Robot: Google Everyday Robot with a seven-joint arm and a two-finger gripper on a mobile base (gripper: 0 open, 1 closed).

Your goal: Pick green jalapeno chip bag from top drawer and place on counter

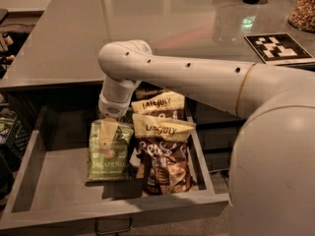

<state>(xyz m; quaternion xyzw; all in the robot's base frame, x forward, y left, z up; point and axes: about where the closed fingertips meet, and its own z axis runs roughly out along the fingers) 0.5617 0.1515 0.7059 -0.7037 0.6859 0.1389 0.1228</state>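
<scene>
Green jalapeno chip bag (pixel 109 154) lies flat in the top drawer (pixel 29 176), just left of a brown bag (pixel 165 166) and two yellow bags (pixel 162 128). Our gripper (pixel 108 132) sits at the bag's top edge. Part of it is hidden, so we cannot tell if it pinches the bag.
</scene>
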